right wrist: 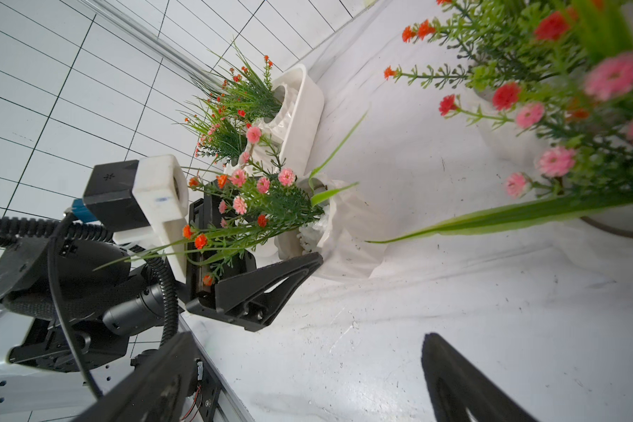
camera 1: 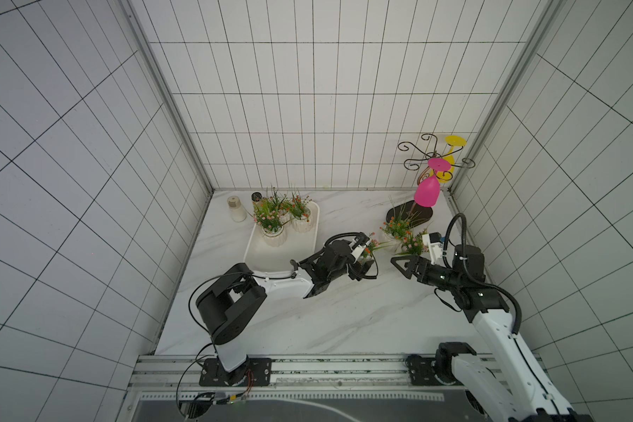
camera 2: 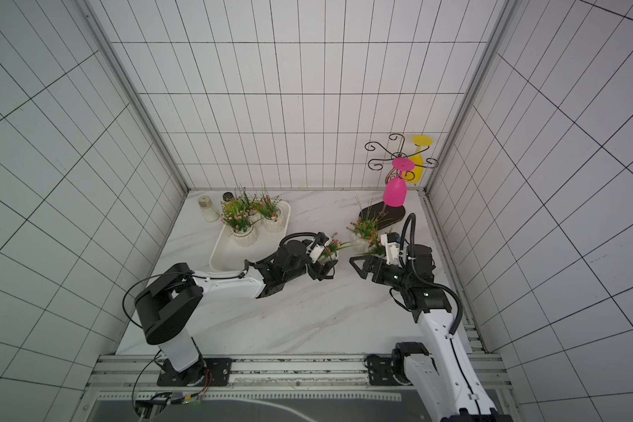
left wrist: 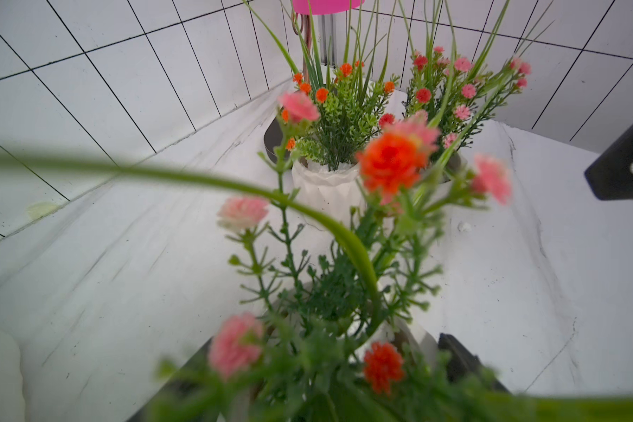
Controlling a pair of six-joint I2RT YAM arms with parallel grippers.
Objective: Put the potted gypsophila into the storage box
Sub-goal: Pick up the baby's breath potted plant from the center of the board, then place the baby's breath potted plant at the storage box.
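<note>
My left gripper (camera 1: pixel 363 262) is shut on a potted gypsophila (right wrist: pixel 344 234), a white ribbed pot with pink and orange flowers, between the storage box and two other pots. Whether that pot touches the table I cannot tell. The left wrist view is filled with its blurred flowers (left wrist: pixel 391 160). The storage box (camera 1: pixel 267 257), a shallow white tray, lies at the back left in both top views (camera 2: pixel 231 255) and holds three potted plants (camera 1: pixel 273 234). My right gripper (camera 1: pixel 401 268) stands open and empty just right of the held pot, seen also in the right wrist view (right wrist: pixel 307 383).
Two more potted plants (camera 1: pixel 395 234) stand right of the held pot, close to the right arm. Behind them a black scroll rack on a dark oval base (camera 1: pixel 423 212) carries a pink glass (camera 1: pixel 427 193) and a yellow glass (camera 1: pixel 450 160). A white bottle (camera 1: pixel 237 209) and a dark jar (camera 1: pixel 256 197) stand behind the box.
</note>
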